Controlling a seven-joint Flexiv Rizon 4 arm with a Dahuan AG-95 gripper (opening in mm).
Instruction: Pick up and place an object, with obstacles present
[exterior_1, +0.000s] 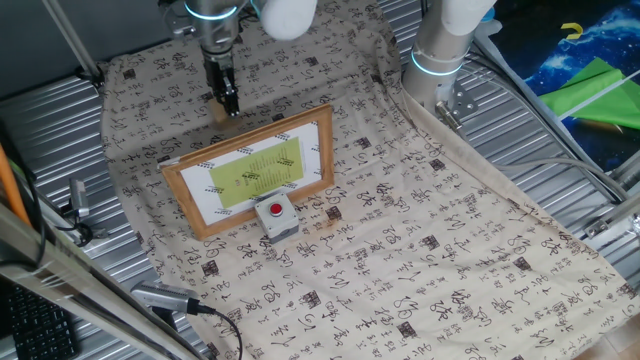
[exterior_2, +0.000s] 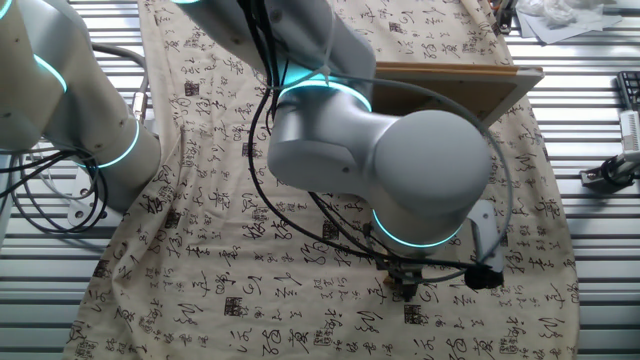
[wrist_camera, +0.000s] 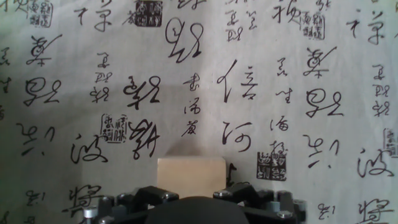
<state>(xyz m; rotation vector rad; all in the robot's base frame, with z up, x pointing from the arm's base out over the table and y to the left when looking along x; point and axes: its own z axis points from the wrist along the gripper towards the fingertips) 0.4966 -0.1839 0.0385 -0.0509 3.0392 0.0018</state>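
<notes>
Cannot tell from any view whether the claw (exterior_1: 229, 103) is wide, narrow or already clamped: too small in one fixed view, mostly hidden behind the arm in the other, and cut off at the bottom edge of the hand view. Finds the wooden cube (wrist_camera: 191, 173) right at the claw, at the fingers' end in the hand view, resting on the printed cloth (exterior_1: 430, 250); cannot confirm whether actually pinched or merely just beside the tips. Risks a weak or one-sided grip here: closing off-centre could push the cube aside or twist it out, and lifting on such a hold could drop it. Puts the picture frame (exterior_1: 255, 168) just on the near side of the claw, with the grey button box (exterior_1: 277, 215) in front of it, touching or nearly touching the frame's near rim. Calls for height before any travel that way; carrying low could clip the frame's rim, shift it, or knock the cube loose. Could also drag the loose cloth if pressed too low.
</notes>
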